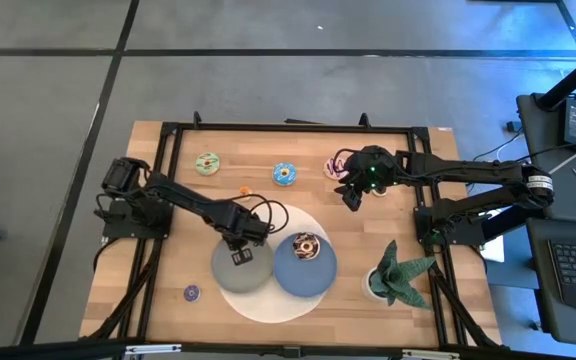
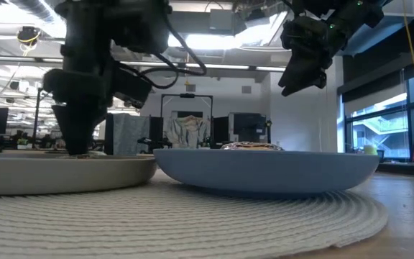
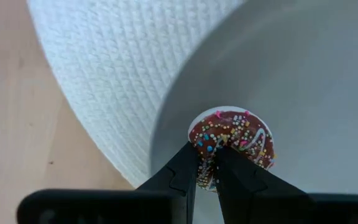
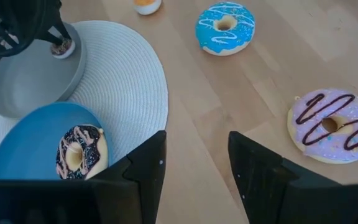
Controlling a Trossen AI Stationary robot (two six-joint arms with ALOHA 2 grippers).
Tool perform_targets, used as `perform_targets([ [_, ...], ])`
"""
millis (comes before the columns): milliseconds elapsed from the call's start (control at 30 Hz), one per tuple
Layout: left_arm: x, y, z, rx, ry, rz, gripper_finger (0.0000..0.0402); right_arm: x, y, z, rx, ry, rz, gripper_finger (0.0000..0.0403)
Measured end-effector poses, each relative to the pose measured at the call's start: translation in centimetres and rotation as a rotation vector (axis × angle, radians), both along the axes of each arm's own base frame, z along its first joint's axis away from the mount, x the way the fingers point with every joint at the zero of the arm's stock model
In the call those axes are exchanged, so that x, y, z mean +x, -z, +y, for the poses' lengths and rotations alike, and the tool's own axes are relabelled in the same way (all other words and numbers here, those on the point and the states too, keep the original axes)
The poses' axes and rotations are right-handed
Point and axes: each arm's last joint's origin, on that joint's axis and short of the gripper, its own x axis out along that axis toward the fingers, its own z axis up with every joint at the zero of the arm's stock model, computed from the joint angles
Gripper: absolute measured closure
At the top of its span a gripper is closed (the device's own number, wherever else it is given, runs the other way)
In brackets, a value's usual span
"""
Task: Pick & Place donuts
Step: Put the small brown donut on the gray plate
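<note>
Two plates [image 1: 244, 272] share a white woven mat [image 1: 268, 300]; left jaws [image 3: 207, 171] pinch sprinkled donut [image 3: 235, 137], right jaws [image 4: 194, 155] spread.

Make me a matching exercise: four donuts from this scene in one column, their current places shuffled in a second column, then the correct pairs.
Things:
1. chocolate sprinkled donut
2. dark-iced donut
3. blue donut
4. pink donut

Places:
A. lying in the blue plate
B. on bare wood near the right gripper, which is open and empty
C. pinched in the left gripper over the grey plate
D. on bare wood, between the green donut and the pink one

Pairs: 1-C, 2-A, 3-D, 4-B
</note>
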Motion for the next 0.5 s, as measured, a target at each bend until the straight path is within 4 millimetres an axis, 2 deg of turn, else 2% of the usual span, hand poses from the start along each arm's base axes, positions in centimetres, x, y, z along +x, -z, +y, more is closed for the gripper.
perform_targets([
  [333,0.13,0.0,0.83,-0.009,-0.03,0.002,0.0354,0.0,0.0,0.0,0.001,0.0,0.0,0.0228],
  [500,0.13,0.0,0.8,-0.01,-0.022,0.003,0.0338,0.0,0.0,0.0,0.0,-0.001,0.0,0.0228],
])
